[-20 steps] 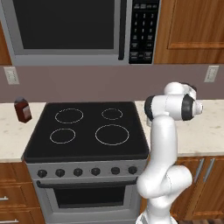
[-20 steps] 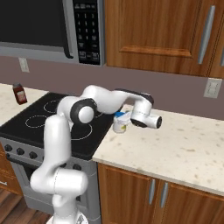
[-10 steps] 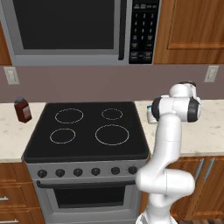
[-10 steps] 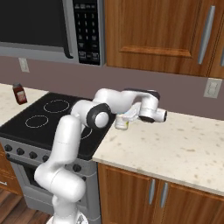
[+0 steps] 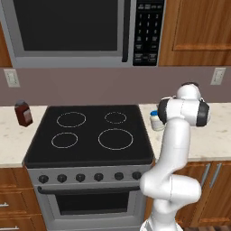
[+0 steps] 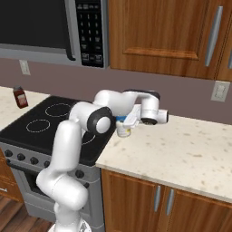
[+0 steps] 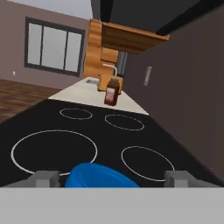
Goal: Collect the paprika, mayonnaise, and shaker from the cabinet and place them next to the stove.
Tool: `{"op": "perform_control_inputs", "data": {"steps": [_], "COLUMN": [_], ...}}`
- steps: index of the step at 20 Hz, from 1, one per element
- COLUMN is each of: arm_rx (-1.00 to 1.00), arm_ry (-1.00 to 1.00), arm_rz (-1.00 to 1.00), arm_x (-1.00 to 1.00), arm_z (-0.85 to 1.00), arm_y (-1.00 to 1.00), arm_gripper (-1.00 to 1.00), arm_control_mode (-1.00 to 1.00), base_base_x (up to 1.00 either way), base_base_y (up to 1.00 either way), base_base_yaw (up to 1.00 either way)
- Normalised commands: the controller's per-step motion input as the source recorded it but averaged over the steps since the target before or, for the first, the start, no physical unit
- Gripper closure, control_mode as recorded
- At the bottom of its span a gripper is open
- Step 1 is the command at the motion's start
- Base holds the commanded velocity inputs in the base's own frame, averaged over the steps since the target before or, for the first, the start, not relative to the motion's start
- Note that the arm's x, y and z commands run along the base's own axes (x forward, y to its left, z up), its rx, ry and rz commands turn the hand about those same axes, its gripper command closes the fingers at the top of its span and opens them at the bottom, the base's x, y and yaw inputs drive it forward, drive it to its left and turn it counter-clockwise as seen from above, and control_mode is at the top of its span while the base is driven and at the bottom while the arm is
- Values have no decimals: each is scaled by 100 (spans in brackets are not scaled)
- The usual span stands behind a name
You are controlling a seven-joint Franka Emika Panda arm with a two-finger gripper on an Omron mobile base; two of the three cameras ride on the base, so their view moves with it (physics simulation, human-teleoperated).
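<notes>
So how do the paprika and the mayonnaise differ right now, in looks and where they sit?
The paprika is a dark red-brown bottle with a red-and-white label; the mayonnaise is a squat white jar with a blue lid. The paprika stands on the counter left of the stove, the mayonnaise on the counter to its right. The arm reaches beside the mayonnaise; the paprika stands alone. Both are upright.

No text can be read. The microwave keypad at its right end carries rows of pale marks, too small to make out. The paprika label, far left of the stove, is a blur.
</notes>
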Motion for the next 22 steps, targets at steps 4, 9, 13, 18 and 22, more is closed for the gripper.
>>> {"op": "perform_control_inputs", "data": {"steps": [4,9,13,18,22], "arm_rx": [-4,0,0,0,0], "arm_ry": [-10,-13,-17,-14,-6], "arm_rz": [2,0,0,0,0], "arm_x": [-44,-20,0,-17,-74], "arm_z": [-31,2,42,49,30], "arm_y": [0,-8,-17,-11,12], "arm_gripper": [-100,-100,-100,-100,-100], "arm_control_mode": [-100,-100,-100,-100,-100], "base_base_x": [0,0,0,0,0], "base_base_y": [0,0,0,0,0], "base_base_yaw": [0,0,0,0,0]}}
